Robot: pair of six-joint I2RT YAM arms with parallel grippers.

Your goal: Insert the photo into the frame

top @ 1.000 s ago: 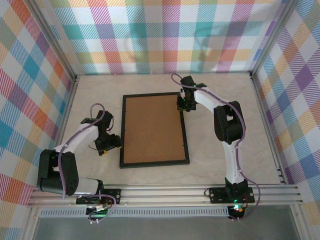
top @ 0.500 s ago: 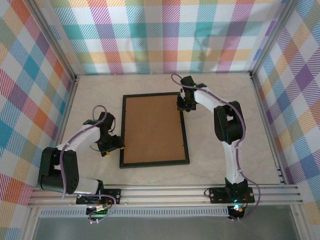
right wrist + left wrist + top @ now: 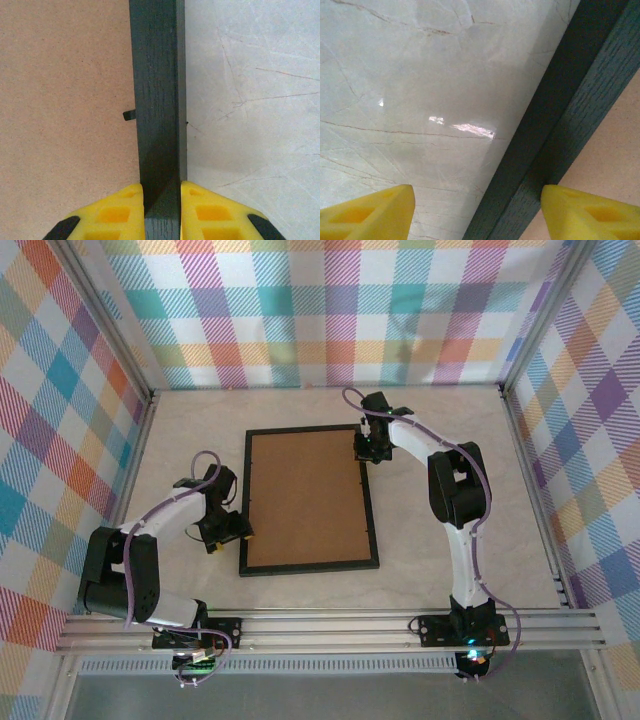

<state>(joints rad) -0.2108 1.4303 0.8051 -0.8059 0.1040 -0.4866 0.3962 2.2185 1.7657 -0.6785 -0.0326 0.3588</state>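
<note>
The frame [image 3: 308,500], back-up mid-desk, looks stiff and light, best held by its rails: right gripper [image 3: 161,192] pinches one, left gripper [image 3: 477,200] straddles another, open.

The table [image 3: 450,440] I work on is pale and glossy, stone-patterned with thin brown veins. A black frame [image 3: 308,502] lies flat on it, brown back facing up.

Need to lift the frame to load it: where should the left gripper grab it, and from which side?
I'd take the left long rail from above, one finger on the table side, one over the brown back. The frame lies flat, back up, so only its thin raised rails offer a pinch; the right gripper clamps the opposite rail.
</note>
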